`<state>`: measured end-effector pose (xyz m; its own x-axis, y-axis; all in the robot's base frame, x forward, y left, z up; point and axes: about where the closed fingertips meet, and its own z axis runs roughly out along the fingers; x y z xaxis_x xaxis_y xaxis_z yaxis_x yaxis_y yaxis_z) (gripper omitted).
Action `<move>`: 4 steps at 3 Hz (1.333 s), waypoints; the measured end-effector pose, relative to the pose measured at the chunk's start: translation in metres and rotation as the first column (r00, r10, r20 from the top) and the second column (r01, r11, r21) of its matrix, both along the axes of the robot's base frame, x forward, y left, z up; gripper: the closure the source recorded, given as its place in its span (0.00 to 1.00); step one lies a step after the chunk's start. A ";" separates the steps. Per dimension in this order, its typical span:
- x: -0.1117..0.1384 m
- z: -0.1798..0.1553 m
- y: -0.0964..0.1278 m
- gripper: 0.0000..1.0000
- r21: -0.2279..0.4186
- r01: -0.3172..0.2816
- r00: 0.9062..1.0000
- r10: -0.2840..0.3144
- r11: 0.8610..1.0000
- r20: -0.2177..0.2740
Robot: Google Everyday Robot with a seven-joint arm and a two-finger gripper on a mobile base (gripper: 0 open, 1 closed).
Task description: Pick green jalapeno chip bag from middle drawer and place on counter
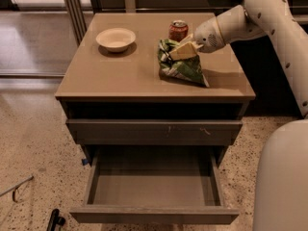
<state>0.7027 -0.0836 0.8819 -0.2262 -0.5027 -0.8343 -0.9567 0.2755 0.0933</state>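
Starting over on the left, there's speckled terrazzo floor [33, 143] beside the grey drawer cabinet. On the smooth tan square counter [120, 73] that tops it, a shallow cream-coloured round bowl [115, 38] sits toward the back-left corner, well apart from everything else. Below the counter's thin edge there's a dark open gap, then a shut grey-brown drawer front with small pale scratch marks [144, 130]. Under that, the wide shallow grey-brown middle drawer [154, 214] with the plain handleless front is pulled way out toward the camera. Moving right along the counter, a red soda can [178, 31] stands upright near the back edge. Just in front of it and slightly right is the crinkly glossy green jalapeno chip bag [185, 69], so it's on the counter, not in the drawer, with its bottom resting on the surface and its top bunched upward. The two-finger gripper [174, 54] with pale yellowish fingers is right at that bunched top, just in front of the can, and the fingers are partly open at the bag's upper edge. The chunky white robot arm [269, 13] reaches in from the upper right, and a big pale rounded part of the robot [284, 177] fills the bottom-right corner.
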 end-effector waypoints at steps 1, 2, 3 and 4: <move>0.000 0.000 0.000 0.27 0.000 0.000 1.000 0.000 1.000 0.000; 0.000 0.000 0.000 0.03 0.000 0.000 1.000 0.000 1.000 0.000; 0.000 0.000 0.000 0.00 0.000 0.000 1.000 0.000 1.000 0.000; 0.000 0.000 0.000 0.00 0.000 0.000 1.000 0.000 1.000 0.000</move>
